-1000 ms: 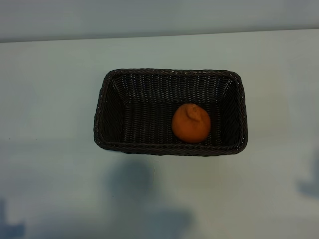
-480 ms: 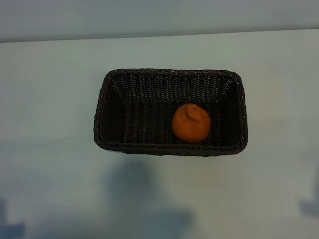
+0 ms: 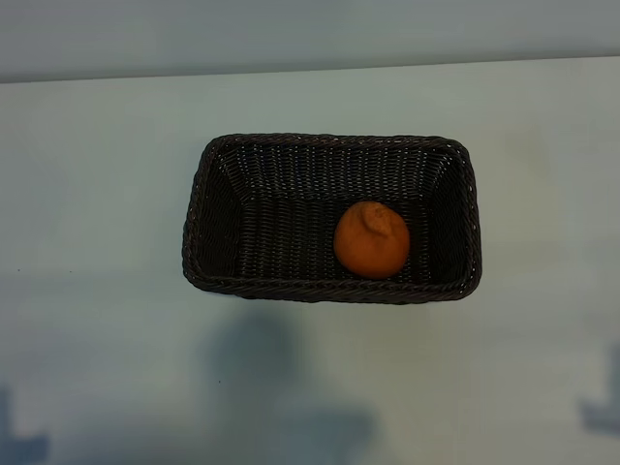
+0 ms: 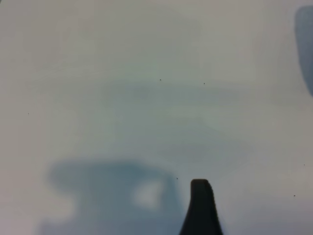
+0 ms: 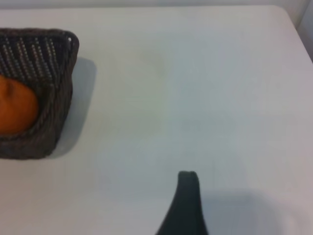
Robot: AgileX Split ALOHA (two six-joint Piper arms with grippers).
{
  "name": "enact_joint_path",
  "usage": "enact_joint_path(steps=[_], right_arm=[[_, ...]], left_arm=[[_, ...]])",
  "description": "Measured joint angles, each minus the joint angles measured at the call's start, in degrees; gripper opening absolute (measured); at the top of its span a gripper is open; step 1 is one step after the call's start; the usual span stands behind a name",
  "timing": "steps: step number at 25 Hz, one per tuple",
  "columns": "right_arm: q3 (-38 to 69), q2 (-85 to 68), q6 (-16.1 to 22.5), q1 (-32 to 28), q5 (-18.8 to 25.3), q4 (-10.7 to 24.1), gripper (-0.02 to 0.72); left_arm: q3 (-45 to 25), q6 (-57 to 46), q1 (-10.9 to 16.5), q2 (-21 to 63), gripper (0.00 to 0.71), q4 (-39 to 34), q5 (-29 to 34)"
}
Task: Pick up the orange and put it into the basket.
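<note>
The orange (image 3: 371, 239) lies inside the dark woven basket (image 3: 329, 139), right of its middle and near the front wall, stem end up. No gripper touches it, and neither arm shows in the exterior view. In the right wrist view a corner of the basket (image 5: 61, 93) and part of the orange (image 5: 14, 105) appear, well away from that gripper's one visible fingertip (image 5: 188, 183). The left wrist view holds one dark fingertip (image 4: 200, 193) over bare table. Both grippers are open with nothing in them.
The basket stands mid-table on a pale surface (image 3: 97, 194). The table's far edge (image 3: 310, 70) runs behind it. Arm shadows (image 3: 281, 378) fall on the near part of the table and at the lower right (image 3: 601, 412).
The shadow at the lower right of the exterior view has slid toward the near edge. Orange and basket have not moved.
</note>
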State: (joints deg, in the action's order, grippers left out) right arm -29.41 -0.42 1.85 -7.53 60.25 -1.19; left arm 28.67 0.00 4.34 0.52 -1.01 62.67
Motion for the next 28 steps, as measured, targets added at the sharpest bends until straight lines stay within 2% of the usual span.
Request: enact_joint_path(steps=[5,18,28], right_arm=[[0.0,0.0,-2.6,0.0,0.9,0.0,0.547],[1.4,0.0,-2.3,0.0,0.9,-0.1,0.533],[1.4,0.0,-0.7,0.0,0.9,0.2,0.533]], left_arm=[[0.0,0.0,0.0,0.0,0.551,0.0,0.0],[0.0,-0.3,0.0,0.0,0.551,0.0,0.0],[0.0,-0.3,0.0,0.0,0.551,0.0,0.0]])
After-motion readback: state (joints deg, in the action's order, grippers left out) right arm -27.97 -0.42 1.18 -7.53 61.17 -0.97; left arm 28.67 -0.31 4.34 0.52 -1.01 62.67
